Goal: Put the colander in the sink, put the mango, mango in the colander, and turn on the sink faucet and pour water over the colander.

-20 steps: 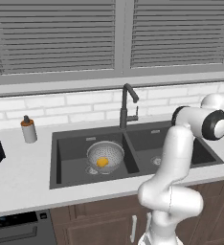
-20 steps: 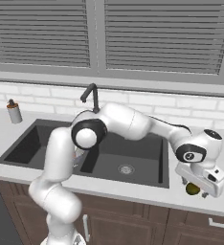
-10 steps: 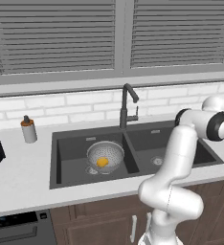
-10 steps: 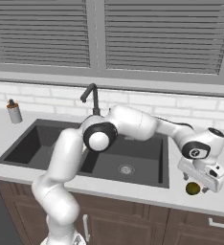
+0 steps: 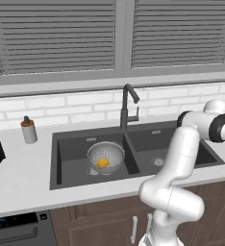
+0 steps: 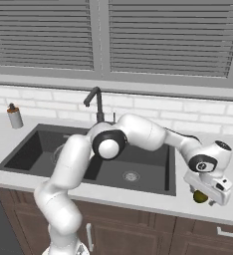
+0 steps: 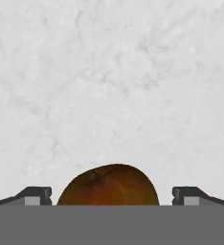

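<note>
The darker mango point(image 7: 108, 185) is showing as a brownish-green, egg-shaped fruit with a reddish sheen, lying on the pale speckled worktop point(image 7: 109, 81) to the right of the sink point(image 6: 138, 185). From the right base camera it is appearing as a small olive lump just under the hand, near the worktop's front edge. The other mango point(image 5: 103, 163), bright yellow-orange, is sitting inside the colander point(image 5: 106, 155), a round silvery perforated bowl resting in the sink's left basin. The dark gooseneck faucet point(image 5: 127, 106) is standing behind the divider between the two basins.

The arm is reaching out low and far to the right, across the right basin, with the hand pointing down at the worktop. The pincer point(image 7: 112, 194) is hanging directly over the darker mango with its jaws spread wide; the two dark fingertips point(image 7: 36, 194) are flanking the fruit on either side, each with a clear gap to its skin, so nothing is being gripped. A small grey bottle point(image 5: 28, 129) with a brown top is standing on the worktop left of the sink.
</note>
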